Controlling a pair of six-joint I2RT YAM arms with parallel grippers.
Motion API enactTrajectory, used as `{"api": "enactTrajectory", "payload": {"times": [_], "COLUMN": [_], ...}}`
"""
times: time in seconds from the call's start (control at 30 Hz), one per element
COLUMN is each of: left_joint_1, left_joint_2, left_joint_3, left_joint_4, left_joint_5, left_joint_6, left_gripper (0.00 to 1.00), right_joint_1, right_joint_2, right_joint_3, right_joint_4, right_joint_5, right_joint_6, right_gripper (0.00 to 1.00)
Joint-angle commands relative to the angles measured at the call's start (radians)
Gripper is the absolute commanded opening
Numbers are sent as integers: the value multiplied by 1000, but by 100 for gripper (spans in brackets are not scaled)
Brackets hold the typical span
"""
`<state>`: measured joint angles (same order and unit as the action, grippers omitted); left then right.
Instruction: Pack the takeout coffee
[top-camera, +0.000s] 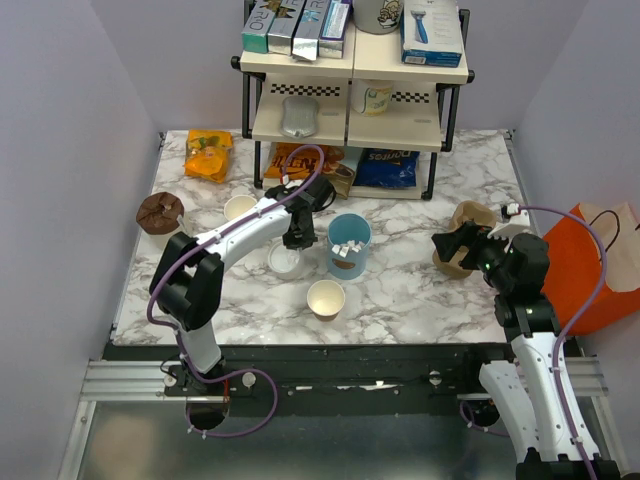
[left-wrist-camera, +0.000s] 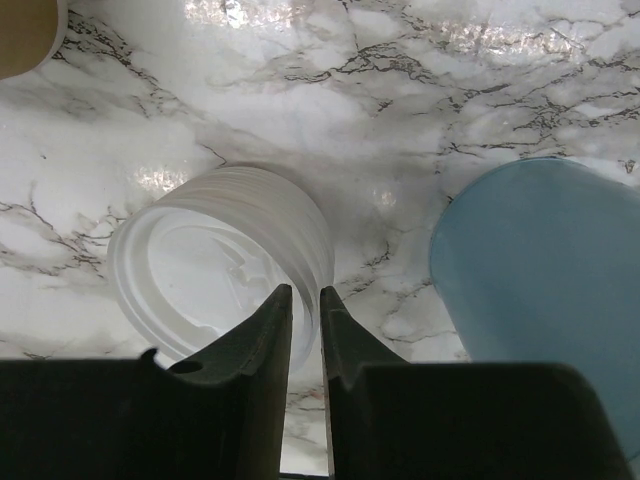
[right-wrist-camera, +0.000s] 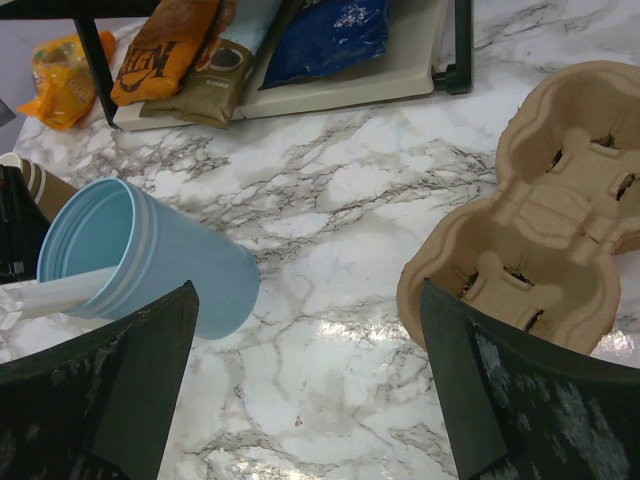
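L hand (left-wrist-camera: 303, 292) at lid (left-wrist-camera: 200, 270) rim; cup (top-camera: 326, 298) nearby

The white marble table (top-camera: 420, 290) carries a light-blue cup (top-camera: 349, 245) at centre, a white plastic lid (left-wrist-camera: 200, 270) just left of it, and a tan paper cup (top-camera: 326, 298) nearer the arms. A second paper cup (top-camera: 240, 208), a white container with a brown top (top-camera: 160, 212) and an orange snack bag (top-camera: 209, 155) lie at left. A pulp cup carrier (right-wrist-camera: 540, 200) sits at right, and a black-framed shelf rack (top-camera: 350, 120) stands at the back.

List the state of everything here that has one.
lid: off, lying on the table
near cup: upright, no lid
far cup: upright, no lid
blue cup: upright, open, packets inside
carrier: visible wells empty
left gripper: nearly shut astride the lid's rim
right gripper: open, empty
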<state>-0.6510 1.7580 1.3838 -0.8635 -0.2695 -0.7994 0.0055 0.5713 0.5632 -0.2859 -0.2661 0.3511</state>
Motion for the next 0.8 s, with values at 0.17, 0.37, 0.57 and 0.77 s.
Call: {"api": "enactTrajectory", "payload": {"times": [0.17, 0.37, 0.57, 0.77], "left_joint_1": [-4, -4, -2, -2], "left_joint_2": [12, -5, -28, -74], "left_joint_3": [31, 20, 9, -12], "left_joint_4": [-14, -16, -12, -16], "left_joint_5": [-8, -8, -2, 9], "left_joint_6": [-21, -26, -29, -34], "left_gripper": [14, 2, 0, 0], "right_joint_1": [-1, -1, -1, -1], "right_joint_2": [5, 4, 4, 2], "right_joint_3": [-16, -16, -16, -17], "right_joint_4": [2, 2, 4, 2], "right_joint_5": [10, 10, 8, 7], "right_joint_6": [9, 9, 11, 11], "right_gripper": [100, 100, 100, 100]}}
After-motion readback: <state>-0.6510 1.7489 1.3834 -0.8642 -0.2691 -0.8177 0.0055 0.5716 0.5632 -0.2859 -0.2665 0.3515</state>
